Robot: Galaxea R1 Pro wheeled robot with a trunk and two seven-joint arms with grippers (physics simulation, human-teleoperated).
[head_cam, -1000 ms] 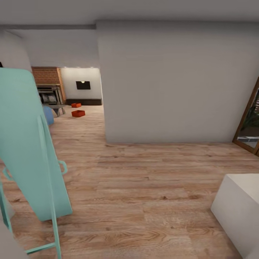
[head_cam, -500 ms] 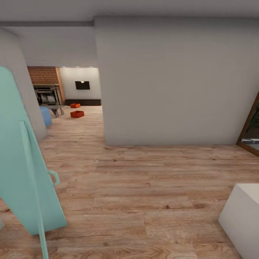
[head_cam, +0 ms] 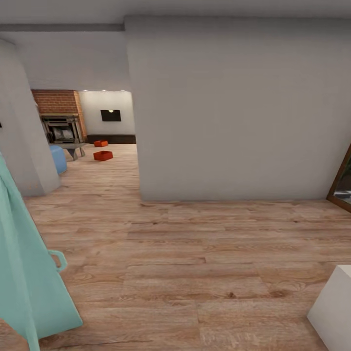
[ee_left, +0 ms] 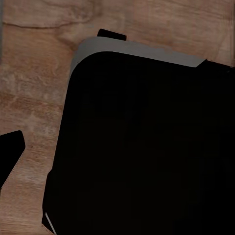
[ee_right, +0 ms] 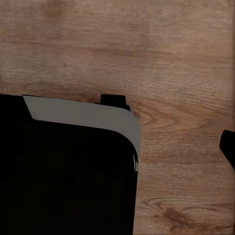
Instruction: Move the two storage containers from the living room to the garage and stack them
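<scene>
- Since the earlier pictures the head camera has been shifted: the mint-green ironing board [head_cam: 24, 273] is now cropped at the left edge, the white block [head_cam: 336, 312] is pushed into the lower right corner, and more of the pale pillar [head_cam: 22, 136] is uncovered on the left.
- Light wood-plank floor [head_cam: 195, 253] is seen across the whole foreground, running on through the opening into the living room [head_cam: 92, 131].
- A broad pale grey wall [head_cam: 234, 112] is set ahead, with a wooden frame [head_cam: 341, 185] cut off at the right edge.
- In the far room a brick fireplace [head_cam: 56, 114], a dark panel on the back wall [head_cam: 111, 115], a blue seat [head_cam: 58, 158] and a low tabletop [head_cam: 73, 146] can be made out.
- Two storage containers are counted on that far floor, well apart from the robot: the nearer container [head_cam: 103, 155] and the farther container [head_cam: 101, 143], near each other but not touching.
- One ironing board, one white block and one pillar are counted.
- In both wrist views a black, grey-edged body [ee_left: 147, 142] is seen over wood planks; whether either claw is spread or pressed together cannot be told.
</scene>
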